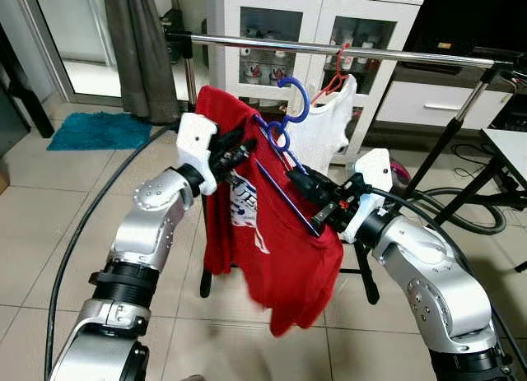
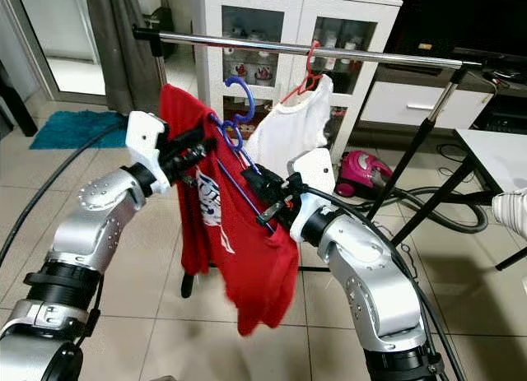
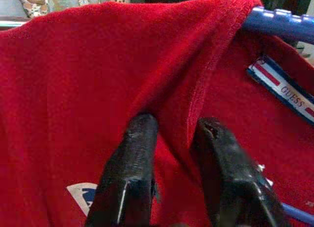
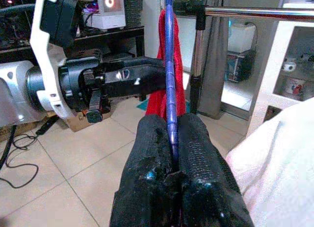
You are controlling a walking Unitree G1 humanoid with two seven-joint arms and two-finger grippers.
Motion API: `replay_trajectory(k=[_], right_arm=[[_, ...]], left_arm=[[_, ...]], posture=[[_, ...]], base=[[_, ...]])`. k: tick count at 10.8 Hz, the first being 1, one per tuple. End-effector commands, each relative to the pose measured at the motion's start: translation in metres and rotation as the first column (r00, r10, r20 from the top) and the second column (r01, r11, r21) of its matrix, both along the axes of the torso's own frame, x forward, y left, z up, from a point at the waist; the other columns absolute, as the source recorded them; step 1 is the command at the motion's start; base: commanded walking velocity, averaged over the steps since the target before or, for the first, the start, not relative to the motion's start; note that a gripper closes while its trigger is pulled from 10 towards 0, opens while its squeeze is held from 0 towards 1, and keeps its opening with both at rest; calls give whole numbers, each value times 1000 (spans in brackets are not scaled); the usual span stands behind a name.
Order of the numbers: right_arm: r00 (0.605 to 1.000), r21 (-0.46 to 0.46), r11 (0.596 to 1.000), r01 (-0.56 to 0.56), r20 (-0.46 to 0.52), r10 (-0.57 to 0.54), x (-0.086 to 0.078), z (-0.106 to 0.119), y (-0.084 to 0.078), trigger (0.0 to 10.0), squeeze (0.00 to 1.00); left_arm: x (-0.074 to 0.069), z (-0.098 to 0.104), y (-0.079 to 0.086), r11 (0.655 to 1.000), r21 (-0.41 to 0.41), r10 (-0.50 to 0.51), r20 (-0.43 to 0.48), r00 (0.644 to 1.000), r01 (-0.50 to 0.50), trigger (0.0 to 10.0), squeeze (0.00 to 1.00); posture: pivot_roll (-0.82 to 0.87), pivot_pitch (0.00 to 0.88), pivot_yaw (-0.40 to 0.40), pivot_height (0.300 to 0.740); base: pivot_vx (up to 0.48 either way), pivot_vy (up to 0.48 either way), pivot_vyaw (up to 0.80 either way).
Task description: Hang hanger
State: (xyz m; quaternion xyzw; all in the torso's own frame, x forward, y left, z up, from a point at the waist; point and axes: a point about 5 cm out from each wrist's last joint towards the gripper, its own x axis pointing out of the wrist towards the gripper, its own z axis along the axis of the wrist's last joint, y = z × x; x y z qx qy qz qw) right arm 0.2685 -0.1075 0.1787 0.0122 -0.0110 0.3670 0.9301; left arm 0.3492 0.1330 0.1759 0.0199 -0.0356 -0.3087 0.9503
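Observation:
A blue plastic hanger (image 1: pixel 284 155) carries a red T-shirt (image 1: pixel 272 257) in front of me, its hook (image 1: pixel 298 93) raised just below the silver clothes rail (image 1: pixel 346 50) and not on it. My right gripper (image 1: pixel 306 186) is shut on the hanger's blue bar (image 4: pixel 170 85), the two black fingers (image 4: pixel 196 153) pressed against it. My left gripper (image 1: pixel 239 151) is open at a fold of the red shirt (image 3: pixel 167 119) near its collar, at the hanger's left shoulder. A white shirt (image 1: pixel 325 122) on a red hanger (image 1: pixel 336 72) hangs from the rail just behind.
The rail's stand legs (image 1: pixel 449 138) spread over the tiled floor. A white glass-door cabinet (image 1: pixel 313 27) stands behind. A grey curtain (image 1: pixel 140 52) and a teal mat (image 1: pixel 99 130) lie to the left, a pink vacuum (image 2: pixel 358 171) and hoses to the right, a white table corner (image 1: pixel 510 151) at far right.

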Motion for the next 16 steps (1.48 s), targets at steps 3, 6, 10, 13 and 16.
replay_trajectory(k=[3, 6, 10, 13, 16], right_arm=[[1000, 3, 1000, 10, 29, -10, 4, 9, -1, 0, 0], [999, -21, 1000, 19, 26, -18, 5, 8, -3, 0, 0], [997, -204, 979, -21, -75, 6, 0, -16, -9, 0, 0], [994, -219, 970, -103, -70, 90, -9, -11, -23, 0, 0], [978, -75, 975, -207, -33, 205, -25, 15, -47, 0, 0]], left_arm=[[0, 9, -3, 1000, -12, -19, 36, 999, 19, 0, 0], [-1, 11, 1, 1000, -26, -10, 46, 999, 11, 0, 0], [-9, 42, 9, 999, -6, -47, 127, 991, 49, 0, 0], [3, 56, 52, 981, 95, 157, 146, 977, -172, 0, 0], [15, 56, 107, 884, 244, 374, 144, 916, -399, 0, 0]], posture=[[-36, 0, -48, 740], [-40, 0, -50, 740], [-43, 0, -52, 740], [-36, 0, -59, 740], [-40, 0, -56, 740]], base=[[0, 0, 0], [0, 0, 0], [0, 0, 0], [0, 0, 0], [0, 0, 0]])
